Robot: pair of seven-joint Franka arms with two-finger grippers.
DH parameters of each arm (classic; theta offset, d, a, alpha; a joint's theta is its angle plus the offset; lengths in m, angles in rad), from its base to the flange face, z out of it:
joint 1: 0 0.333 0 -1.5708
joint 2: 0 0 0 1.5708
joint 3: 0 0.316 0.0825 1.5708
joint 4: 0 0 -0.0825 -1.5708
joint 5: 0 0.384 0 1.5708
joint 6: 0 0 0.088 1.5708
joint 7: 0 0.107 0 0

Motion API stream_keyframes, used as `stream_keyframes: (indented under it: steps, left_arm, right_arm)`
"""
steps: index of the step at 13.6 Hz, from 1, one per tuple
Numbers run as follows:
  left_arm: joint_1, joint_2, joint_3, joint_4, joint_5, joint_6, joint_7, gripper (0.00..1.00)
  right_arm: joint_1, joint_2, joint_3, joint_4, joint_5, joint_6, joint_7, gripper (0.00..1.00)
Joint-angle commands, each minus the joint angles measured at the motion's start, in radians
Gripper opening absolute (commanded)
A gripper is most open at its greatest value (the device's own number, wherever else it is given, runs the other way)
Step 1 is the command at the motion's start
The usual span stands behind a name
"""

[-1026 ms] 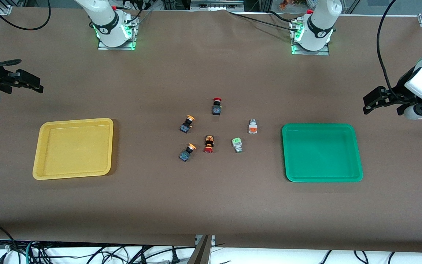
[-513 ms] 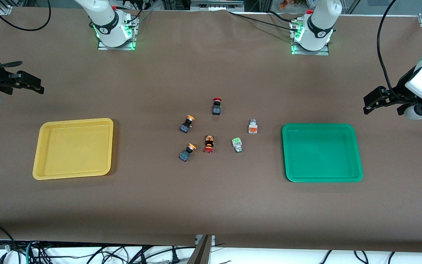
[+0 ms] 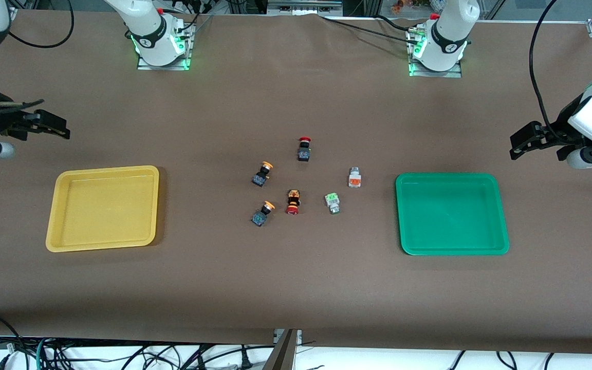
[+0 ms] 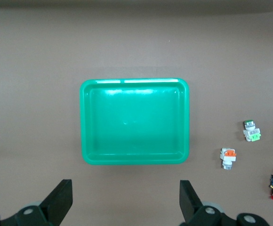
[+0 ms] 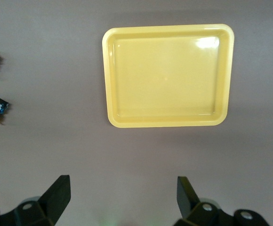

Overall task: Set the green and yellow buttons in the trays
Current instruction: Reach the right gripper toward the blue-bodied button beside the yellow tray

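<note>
Right pincer (image 3: pixel 62 129) shifted toward yellow tray (image 3: pixel 54 216), fingers apart, left pincer (image 3: pixel 516 146) unmoved near green tray (image 3: pixel 501 216), fingers apart, six buttons (image 3: pixel 260 214) unchanged between trays on desk (image 3: pixel 296 288)

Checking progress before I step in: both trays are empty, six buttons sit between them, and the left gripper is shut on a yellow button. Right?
Not quite. The left gripper is open and holds nothing, as the left wrist view shows. The yellow tray and the green tray are empty, with six buttons on the table between them.

Six buttons (image 3: pixel 296 181) clustered between yellow tray (image 3: pixel 65 241), green tray (image 3: pixel 501 216).
</note>
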Motion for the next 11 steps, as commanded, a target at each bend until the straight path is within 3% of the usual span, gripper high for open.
stream_keyframes:
  steps: [1, 5, 11]
  left_arm:
    - [0.011, 0.007, -0.001, 0.019, -0.022, -0.029, 0.005, 1.0]
    - [0.008, 0.009, -0.001, 0.027, -0.018, -0.025, 0.005, 1.0]
    - [0.005, 0.013, -0.001, 0.029, -0.018, -0.022, 0.006, 1.0]
  right_arm:
    - [0.005, 0.054, -0.001, 0.026, 0.0, 0.002, -0.009, 1.0]
    - [0.023, 0.092, 0.0, 0.015, 0.006, 0.019, 0.014, 1.0]
    - [0.258, 0.27, 0.0, 0.007, 0.014, 0.241, 0.443, 1.0]
